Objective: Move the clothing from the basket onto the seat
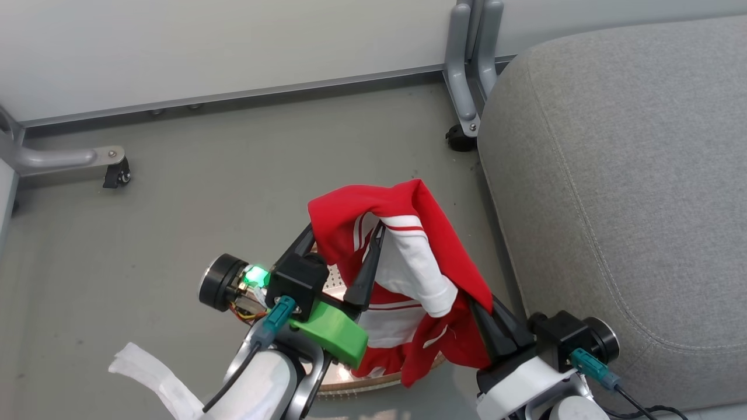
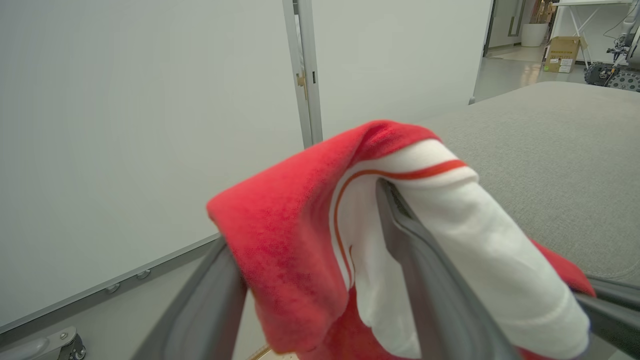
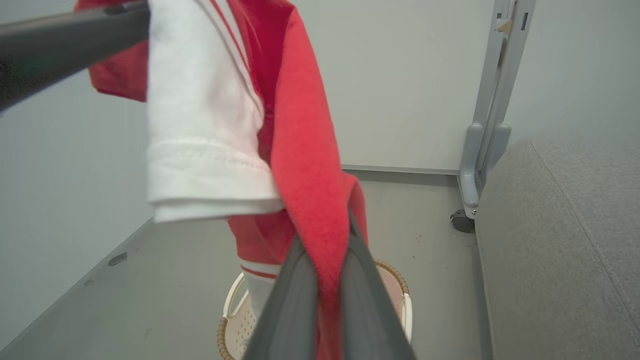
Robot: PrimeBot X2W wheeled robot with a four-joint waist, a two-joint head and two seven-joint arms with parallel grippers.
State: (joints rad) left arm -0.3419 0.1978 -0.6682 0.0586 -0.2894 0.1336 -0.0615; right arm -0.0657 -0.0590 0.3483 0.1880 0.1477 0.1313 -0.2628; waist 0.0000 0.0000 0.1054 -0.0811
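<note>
The left gripper point(image 1: 345, 232) has its jaws wide apart, and the red-and-white clothing point(image 1: 432, 233) is draped loosely over them. The right gripper point(image 1: 485, 319) has its jaws pinched together on a red fold lower down. The garment hangs between the two, above the basket point(image 3: 403, 296) and beside the seat point(image 1: 613, 175).
</note>
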